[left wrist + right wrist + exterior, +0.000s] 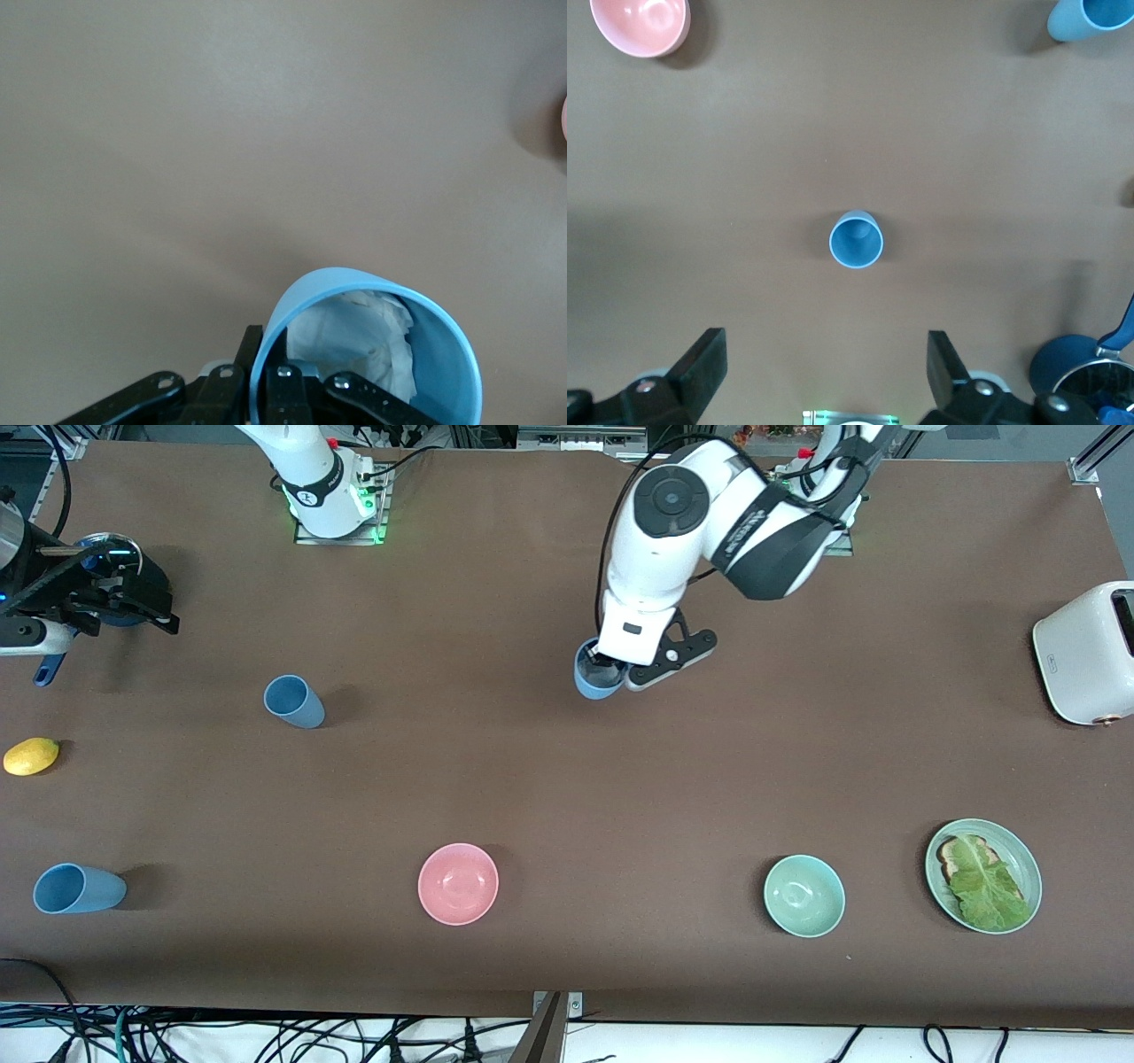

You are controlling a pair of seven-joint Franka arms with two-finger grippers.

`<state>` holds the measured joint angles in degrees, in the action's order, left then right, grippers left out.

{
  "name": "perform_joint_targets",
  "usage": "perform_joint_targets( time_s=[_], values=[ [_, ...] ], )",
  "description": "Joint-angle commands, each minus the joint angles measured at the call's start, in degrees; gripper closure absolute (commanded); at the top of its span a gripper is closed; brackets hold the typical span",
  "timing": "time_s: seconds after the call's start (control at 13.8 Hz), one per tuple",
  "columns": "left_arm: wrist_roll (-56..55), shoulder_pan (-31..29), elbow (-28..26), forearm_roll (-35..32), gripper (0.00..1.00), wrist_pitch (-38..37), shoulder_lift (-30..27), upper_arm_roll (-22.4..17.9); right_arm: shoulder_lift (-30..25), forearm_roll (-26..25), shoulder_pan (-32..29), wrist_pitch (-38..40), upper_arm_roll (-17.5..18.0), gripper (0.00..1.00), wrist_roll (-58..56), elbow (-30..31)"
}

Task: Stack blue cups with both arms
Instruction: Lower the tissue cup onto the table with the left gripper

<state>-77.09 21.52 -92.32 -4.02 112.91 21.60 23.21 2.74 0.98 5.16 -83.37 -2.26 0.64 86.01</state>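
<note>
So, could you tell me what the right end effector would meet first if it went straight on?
Probably the upright cup, centred ahead of the open right end effector; depth is unclear.

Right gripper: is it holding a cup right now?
No. The right gripper hangs open over the table with nothing between its fingers, and the nearest blue cup stands free on the table below it.

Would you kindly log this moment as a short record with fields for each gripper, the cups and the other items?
left gripper: shut on held blue cup, pinching its rim, mid-table
right gripper: open, empty, above upright blue cup
third blue cup: standing upright, nearest the front camera, at the right arm's end
stacked: none yet
bowls: pink bowl, mint-green bowl
other: lemon, toaster, plate with lettuce
</note>
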Motion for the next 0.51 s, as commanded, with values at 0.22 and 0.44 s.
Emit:
perform_joint_targets(
  time_s=[0.22, 0.44],
  values=[
    [-9.29, 3.44, 2.06, -5.37, 1.00, 5.38, 5.73, -0.62, 0.42, 0.42, 0.03, 0.93, -0.20, 0.00, -1.52, -1.02],
    [-12.28, 5.28, 1.97, -6.53, 1.00, 7.84, 8.02, -0.88, 0.95, 0.25, 0.03, 0.23, -0.20, 0.00, -1.61, -0.49]
  ],
)
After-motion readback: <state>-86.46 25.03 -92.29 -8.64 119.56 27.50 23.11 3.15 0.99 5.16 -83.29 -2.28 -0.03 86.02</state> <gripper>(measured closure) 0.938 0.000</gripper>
